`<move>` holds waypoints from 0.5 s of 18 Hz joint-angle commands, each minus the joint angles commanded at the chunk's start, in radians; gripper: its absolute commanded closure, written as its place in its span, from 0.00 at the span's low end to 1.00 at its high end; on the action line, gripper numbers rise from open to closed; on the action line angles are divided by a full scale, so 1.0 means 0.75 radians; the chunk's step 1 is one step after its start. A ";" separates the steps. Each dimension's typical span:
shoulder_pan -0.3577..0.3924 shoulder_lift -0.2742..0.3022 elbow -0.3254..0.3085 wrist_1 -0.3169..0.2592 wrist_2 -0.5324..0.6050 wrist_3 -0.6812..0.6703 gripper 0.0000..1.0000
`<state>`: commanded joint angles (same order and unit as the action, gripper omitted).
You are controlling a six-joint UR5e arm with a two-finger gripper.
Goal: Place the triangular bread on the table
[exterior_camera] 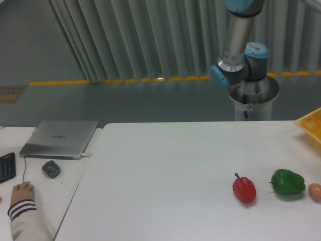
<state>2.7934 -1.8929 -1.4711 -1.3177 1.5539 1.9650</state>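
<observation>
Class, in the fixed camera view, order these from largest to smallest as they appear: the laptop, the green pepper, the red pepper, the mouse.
1. Laptop
2. Green pepper
3. Red pepper
4. Mouse
The peppers look nearly alike.

White table (165,165); red pepper (244,189); green pepper (288,182); silver laptop (60,138)

The large white desk (165,170) looks smooth and faintly satiny, with soft reflections. Near its right edge, the glossy red pepper (244,189) and the shiny green pepper (288,182) carry waxy highlights, while the small peach-coloured round item (316,192) looks duller. The closed silver laptop (61,138) on the narrower desk to the left has a brushed metallic lid. The arm's grey tube (237,37) looks like matt metal, and its blue joint caps (218,78) like smooth plastic.
</observation>
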 joint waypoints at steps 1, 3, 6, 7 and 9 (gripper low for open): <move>-0.002 0.000 0.000 -0.002 0.000 0.000 0.00; 0.000 0.000 0.000 -0.006 0.000 0.000 0.00; -0.002 0.004 -0.002 -0.008 0.000 0.000 0.00; 0.000 0.008 -0.018 -0.002 0.002 0.000 0.00; 0.047 0.014 -0.035 -0.002 0.000 -0.002 0.00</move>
<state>2.8284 -1.8822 -1.4971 -1.3192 1.5539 1.9635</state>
